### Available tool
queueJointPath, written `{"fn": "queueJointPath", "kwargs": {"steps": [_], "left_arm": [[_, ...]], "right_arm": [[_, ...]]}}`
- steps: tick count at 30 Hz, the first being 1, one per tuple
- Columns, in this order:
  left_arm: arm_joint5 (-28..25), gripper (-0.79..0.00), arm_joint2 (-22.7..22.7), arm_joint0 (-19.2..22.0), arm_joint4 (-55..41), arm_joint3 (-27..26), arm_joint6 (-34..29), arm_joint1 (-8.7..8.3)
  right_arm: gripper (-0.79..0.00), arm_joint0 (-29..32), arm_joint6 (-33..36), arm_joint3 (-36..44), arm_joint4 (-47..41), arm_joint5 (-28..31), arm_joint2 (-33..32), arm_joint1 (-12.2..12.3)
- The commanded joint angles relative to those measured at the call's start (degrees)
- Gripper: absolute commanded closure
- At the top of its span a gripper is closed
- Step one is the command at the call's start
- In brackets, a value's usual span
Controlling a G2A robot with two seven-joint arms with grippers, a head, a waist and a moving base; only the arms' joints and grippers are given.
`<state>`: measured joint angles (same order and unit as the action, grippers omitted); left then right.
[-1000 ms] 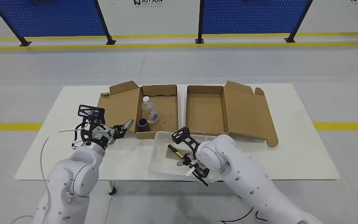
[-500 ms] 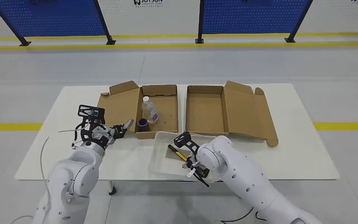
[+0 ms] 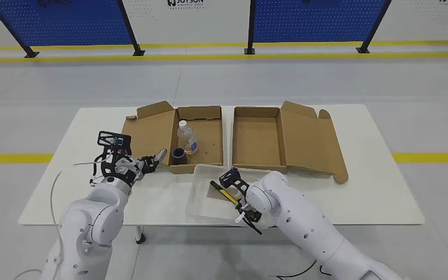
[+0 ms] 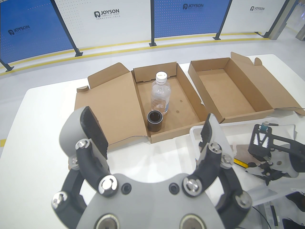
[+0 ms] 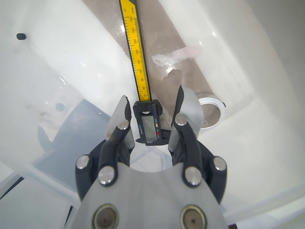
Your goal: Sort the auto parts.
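The right gripper [image 5: 153, 96] is spread apart around the digital caliper [image 5: 134, 44] in the white bin [image 3: 201, 199], low middle; the left gripper [image 3: 159, 158] is spread wide too, middle left.

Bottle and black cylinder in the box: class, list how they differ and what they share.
The bottle is clear; the cylinder is black. The bottle is taller than the cylinder. The bottle has a white cap; the cylinder is open-topped. Both stand upright in the same box.
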<state>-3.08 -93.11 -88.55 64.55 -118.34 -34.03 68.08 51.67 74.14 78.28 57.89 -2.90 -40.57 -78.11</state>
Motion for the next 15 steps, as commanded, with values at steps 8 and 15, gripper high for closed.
{"fn": "queueJointPath", "kwargs": {"steps": [8,15], "left_arm": [[0.00,-0.785,0.00,0.00,0.00,0.00,0.00,0.00],[0.00,-0.785,0.00,0.00,0.00,0.00,0.00,0.00]], "right_arm": [[-0.379,0.15,0.37,-0.34,-0.20,0.27,0.34,-0.44],[-0.376,0.35,0.45,-1.38,0.00,0.33,0.77,-0.78]]}}
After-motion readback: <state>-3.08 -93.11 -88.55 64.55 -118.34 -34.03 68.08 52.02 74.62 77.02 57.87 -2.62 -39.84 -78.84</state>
